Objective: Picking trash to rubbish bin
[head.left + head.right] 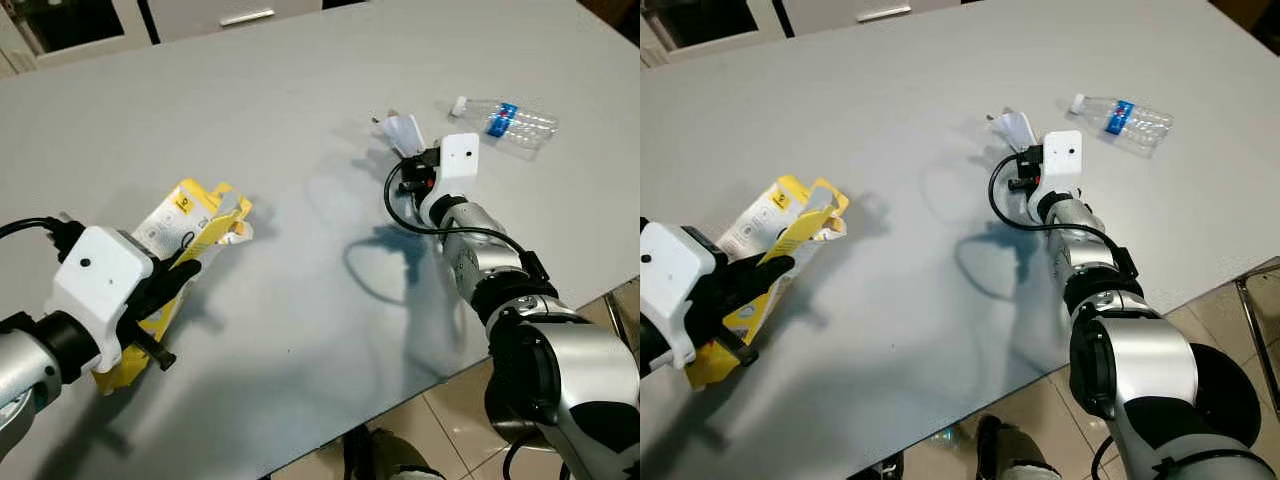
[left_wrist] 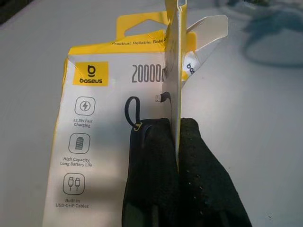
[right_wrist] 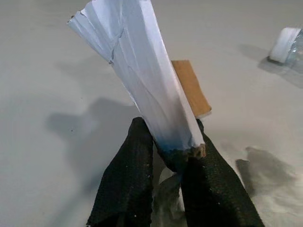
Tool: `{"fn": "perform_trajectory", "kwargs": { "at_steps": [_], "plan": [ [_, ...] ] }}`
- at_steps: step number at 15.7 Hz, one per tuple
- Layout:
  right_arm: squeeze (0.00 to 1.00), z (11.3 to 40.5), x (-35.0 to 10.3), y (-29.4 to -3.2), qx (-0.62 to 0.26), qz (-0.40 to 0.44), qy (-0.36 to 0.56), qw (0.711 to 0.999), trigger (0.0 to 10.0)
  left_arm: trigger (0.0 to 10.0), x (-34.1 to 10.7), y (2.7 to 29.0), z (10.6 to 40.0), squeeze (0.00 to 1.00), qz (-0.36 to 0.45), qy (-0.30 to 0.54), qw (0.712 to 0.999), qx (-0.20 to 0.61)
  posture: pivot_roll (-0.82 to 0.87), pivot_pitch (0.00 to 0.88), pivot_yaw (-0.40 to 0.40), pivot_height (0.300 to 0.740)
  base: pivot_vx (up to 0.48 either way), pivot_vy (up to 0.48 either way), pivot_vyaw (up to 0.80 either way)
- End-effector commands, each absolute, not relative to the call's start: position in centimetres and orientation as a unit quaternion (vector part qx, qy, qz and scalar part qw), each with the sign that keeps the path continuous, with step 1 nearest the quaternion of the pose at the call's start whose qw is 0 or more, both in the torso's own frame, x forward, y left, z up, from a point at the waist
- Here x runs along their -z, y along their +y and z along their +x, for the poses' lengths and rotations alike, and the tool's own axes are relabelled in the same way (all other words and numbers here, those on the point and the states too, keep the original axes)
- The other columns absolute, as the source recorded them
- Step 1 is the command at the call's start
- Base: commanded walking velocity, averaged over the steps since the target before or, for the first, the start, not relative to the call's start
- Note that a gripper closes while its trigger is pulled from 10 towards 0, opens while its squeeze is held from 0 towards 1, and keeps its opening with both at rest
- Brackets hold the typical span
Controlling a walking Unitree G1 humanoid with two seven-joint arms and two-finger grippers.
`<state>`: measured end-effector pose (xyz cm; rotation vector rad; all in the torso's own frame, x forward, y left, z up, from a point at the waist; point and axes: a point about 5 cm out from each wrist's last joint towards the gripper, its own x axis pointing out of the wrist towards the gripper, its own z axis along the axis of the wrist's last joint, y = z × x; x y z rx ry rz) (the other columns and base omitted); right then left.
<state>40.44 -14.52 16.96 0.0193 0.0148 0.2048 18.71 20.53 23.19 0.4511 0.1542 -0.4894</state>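
Note:
A torn yellow and white power-bank box [image 1: 185,228] is held up above the left of the grey table [image 1: 290,90]. My left gripper [image 1: 178,272] is shut on its edge, black fingers [image 2: 189,189] pinching a flap of the box [image 2: 94,142]. At the right, my right gripper [image 1: 412,158] is shut on a crumpled white paper wrapper [image 1: 404,130], held just above the tabletop. In the right wrist view the wrapper [image 3: 142,80] stands up between the fingers [image 3: 125,184], with a brown cardboard strip [image 3: 191,90] behind it. A clear plastic bottle [image 1: 505,120] with a blue label lies beyond.
The table's near edge runs diagonally at the lower right, with tiled floor [image 1: 440,430] below. White cabinets [image 1: 200,15] stand behind the table's far edge. A metal chair leg [image 1: 1255,320] shows at the right.

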Motion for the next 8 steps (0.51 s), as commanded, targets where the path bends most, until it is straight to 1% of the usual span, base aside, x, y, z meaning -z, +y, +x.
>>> {"fn": "perform_trajectory", "kwargs": {
  "at_steps": [1, 2, 3, 4, 8],
  "plan": [
    [0.00, 40.3, -16.6, -14.7, -0.103, 0.014, 0.008, 0.995, 0.0, 10.0, -23.1, 20.5, 18.6, 0.00, 0.223, 0.075, 0.941, 0.241, 0.33, 0.185, -0.063, 0.740, 0.000, 0.000, 0.00],
    [0.00, 40.3, -16.6, -14.7, -0.103, 0.014, 0.008, 0.995, 0.0, 10.0, -23.1, 20.5, 18.6, 0.00, 0.223, 0.075, 0.941, 0.241, 0.33, 0.185, -0.063, 0.740, 0.000, 0.000, 0.00],
    [0.00, 39.8, -17.7, -15.1, -0.115, 0.056, -0.081, 0.988, 0.0, 10.0, -21.4, 18.7, 21.7, 0.00, 0.159, 0.036, 0.957, 0.239, 0.12, 0.070, -0.070, 0.740, 0.000, 0.000, 0.00],
    [0.00, 39.4, -18.3, -15.3, -0.121, 0.066, -0.124, 0.983, 0.0, 10.0, -20.7, 17.5, 23.0, 0.00, 0.137, 0.023, 0.960, 0.243, 0.09, 0.062, -0.064, 0.740, 0.000, 0.000, 0.00],
    [0.00, 38.8, -19.2, -15.4, -0.135, 0.062, -0.174, 0.974, 0.0, 10.0, -19.8, 17.0, 23.9, 0.00, 0.127, 0.020, 0.966, 0.224, 0.04, 0.059, -0.057, 0.740, 0.000, 0.000, 0.00]
  ]
}}
